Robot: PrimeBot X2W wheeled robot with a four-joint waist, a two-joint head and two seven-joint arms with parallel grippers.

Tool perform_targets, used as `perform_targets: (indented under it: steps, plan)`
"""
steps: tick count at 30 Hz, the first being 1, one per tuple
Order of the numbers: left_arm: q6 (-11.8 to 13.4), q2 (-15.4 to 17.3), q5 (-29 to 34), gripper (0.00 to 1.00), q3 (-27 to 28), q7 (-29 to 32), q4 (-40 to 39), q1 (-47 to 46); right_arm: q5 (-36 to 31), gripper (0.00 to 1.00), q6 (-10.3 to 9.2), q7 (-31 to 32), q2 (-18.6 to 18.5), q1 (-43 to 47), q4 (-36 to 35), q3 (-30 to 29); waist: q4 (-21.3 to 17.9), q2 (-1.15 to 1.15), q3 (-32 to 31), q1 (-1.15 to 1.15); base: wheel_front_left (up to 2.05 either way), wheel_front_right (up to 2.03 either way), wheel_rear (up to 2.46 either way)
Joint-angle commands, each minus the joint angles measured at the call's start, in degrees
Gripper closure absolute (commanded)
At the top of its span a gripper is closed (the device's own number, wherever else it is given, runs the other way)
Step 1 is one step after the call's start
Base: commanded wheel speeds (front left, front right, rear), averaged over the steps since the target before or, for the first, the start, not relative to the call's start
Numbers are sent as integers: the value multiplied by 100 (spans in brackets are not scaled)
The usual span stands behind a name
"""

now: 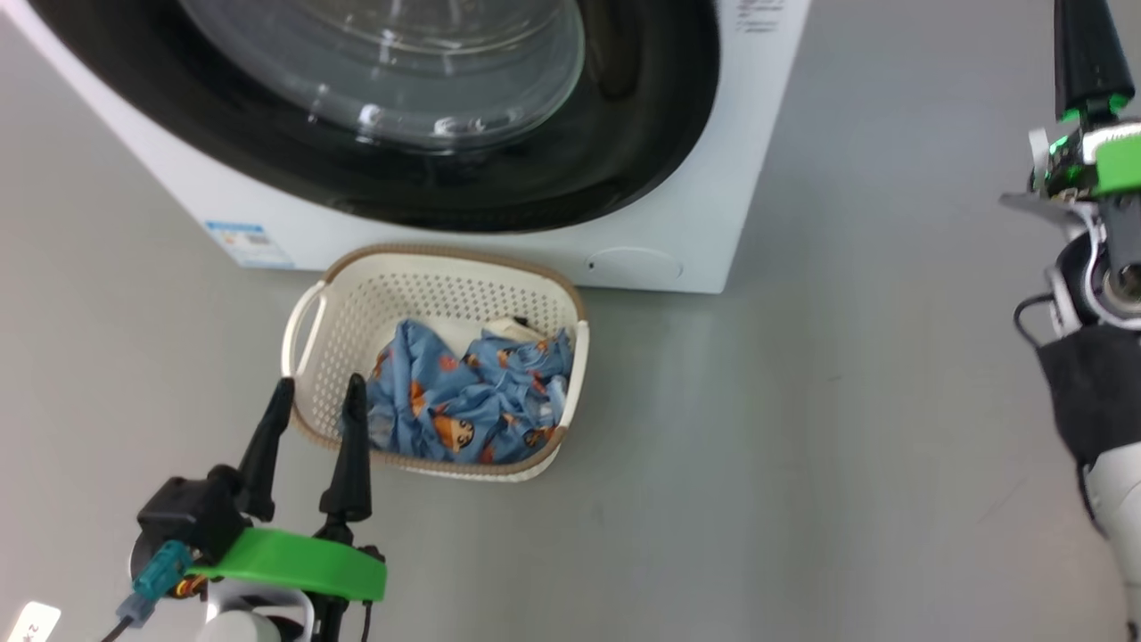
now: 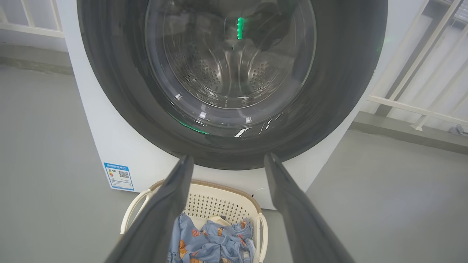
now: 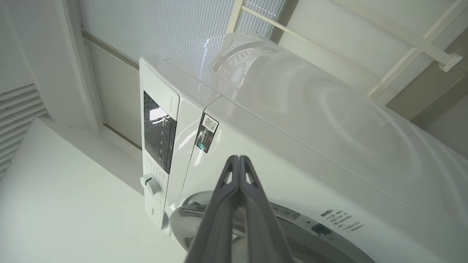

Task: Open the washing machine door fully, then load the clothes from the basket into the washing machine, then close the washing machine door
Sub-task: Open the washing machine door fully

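Note:
The white washing machine [image 1: 704, 205] stands at the top of the head view, its glossy black round door [image 1: 642, 134] standing ajar. Right before it on the floor sits the cream perforated basket [image 1: 428, 294], which holds the light-blue printed clothes [image 1: 472, 401] and a cream cloth piece [image 1: 513, 328]. My left gripper [image 1: 319, 383] is open at the basket's near left rim, empty. Its wrist view looks at the door [image 2: 109, 73] above the basket [image 2: 219, 201]. My right gripper [image 1: 1086, 53] is shut and raised to the machine's right. In its own wrist view the right gripper [image 3: 239, 157] points at the machine's upper corner [image 3: 292, 120].
Grey floor [image 1: 847, 428] spreads right of the basket and machine. A blue label [image 1: 248, 242] and a round flap [image 1: 635, 265] sit low on the machine's front. A white railing [image 2: 402, 102] runs behind the machine on the right. The control panel and knob [image 3: 150, 184] show in my right gripper's view.

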Motion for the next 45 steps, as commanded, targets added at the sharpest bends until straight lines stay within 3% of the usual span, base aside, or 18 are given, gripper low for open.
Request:
perform_targets:
  steps: [1, 8, 22, 36, 45]
  plan:
    - [-10, 78, -79, 0, 140, -37, -127, -213, 110, 100, 9, 182, -94, -228, -52, 178, 264, 0, 278, 0, 0, 0, 0]
    - [-10, 78, -238, 0, -33, -37, -153, -421, 385, 100, 9, 1177, -458, -834, 409, 613, 537, 0, 645, 0, 0, 0, 0]
    - [-10, 78, -404, 0, -502, -37, -235, -819, 694, 100, 9, 2705, -623, -1969, 1263, 901, 928, 0, 1248, 0, 0, 0, 0]
    - [-10, 78, -637, 0, -855, -37, -347, -1067, 425, 100, 9, 3166, -612, -2791, 1867, 1179, 1235, 0, 1658, 0, 0, 0, 0]
    - [-10, 78, -663, 0, -857, -37, -294, -1070, 395, 100, 9, 3439, -501, -2637, 1768, 1470, 1235, 0, 1554, 0, 0, 0, 0]
